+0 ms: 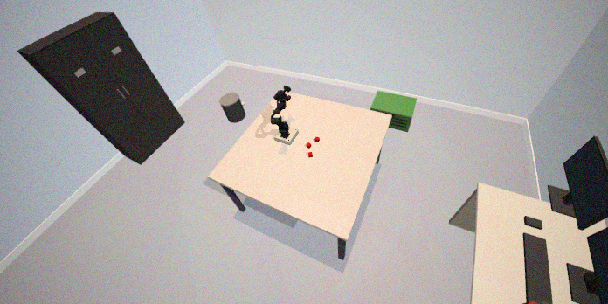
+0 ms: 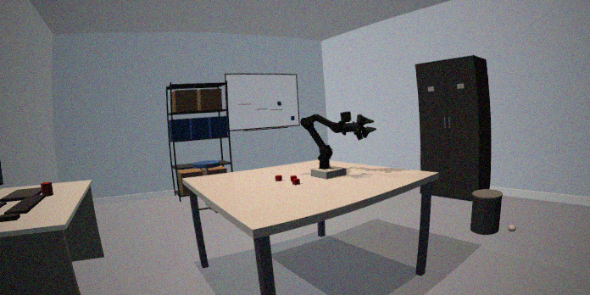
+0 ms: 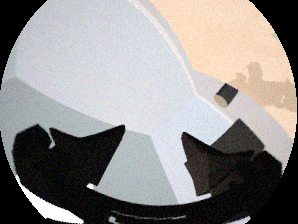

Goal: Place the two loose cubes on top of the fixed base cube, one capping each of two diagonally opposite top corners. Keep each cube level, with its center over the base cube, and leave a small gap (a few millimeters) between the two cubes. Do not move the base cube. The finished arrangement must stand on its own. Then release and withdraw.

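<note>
While the arm (image 2: pixel 324 132) stands raised off its pale base plate (image 2: pixel 328 172), three small red cubes (image 2: pixel 278 178) sit in a loose cluster on the beige table (image 2: pixel 263 204), just beside that plate and well apart from the claw. Exterior view, left to right: one cube stands alone at the left, then two close together, the nearer one (image 2: pixel 296 181) slightly in front of its neighbour (image 2: pixel 293 178). All three look alike: solid red, sharp-edged, flat on the table, none stacked. Which one is the fixed base cannot be told. From the top view the three (image 1: pixel 310 154) form a small triangle, apart from one another. Further right, the gripper (image 2: pixel 368 126) hangs high above the table's far side, pointing away from the cubes toward the dark cabinet (image 2: pixel 453 125). Its fingers are spread wide with nothing between them; the wrist view shows both dark fingertips well apart over wall and floor.
</note>
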Available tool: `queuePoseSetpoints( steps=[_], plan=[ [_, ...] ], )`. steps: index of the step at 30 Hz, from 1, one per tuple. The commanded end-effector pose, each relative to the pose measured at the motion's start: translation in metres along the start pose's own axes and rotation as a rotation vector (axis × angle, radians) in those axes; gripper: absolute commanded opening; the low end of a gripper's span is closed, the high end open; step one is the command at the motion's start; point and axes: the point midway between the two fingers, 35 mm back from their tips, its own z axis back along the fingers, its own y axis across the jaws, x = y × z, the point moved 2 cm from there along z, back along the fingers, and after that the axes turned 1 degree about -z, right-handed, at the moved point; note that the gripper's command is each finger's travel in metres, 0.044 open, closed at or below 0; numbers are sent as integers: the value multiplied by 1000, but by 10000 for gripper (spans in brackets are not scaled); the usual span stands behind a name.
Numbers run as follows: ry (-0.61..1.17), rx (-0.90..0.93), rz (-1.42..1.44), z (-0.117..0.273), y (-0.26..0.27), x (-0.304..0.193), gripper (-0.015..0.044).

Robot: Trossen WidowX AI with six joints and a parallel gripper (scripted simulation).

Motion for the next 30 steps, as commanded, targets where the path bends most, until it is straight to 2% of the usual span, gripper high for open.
queuePoseSetpoints(
  steps=[1,5,30],
  plan=[
    [-3,3,-1,0,1,1,374],
    [-68,53,-2,5,18,21,269],
    [-497,50,504,29,80,107,265]
  ],
)
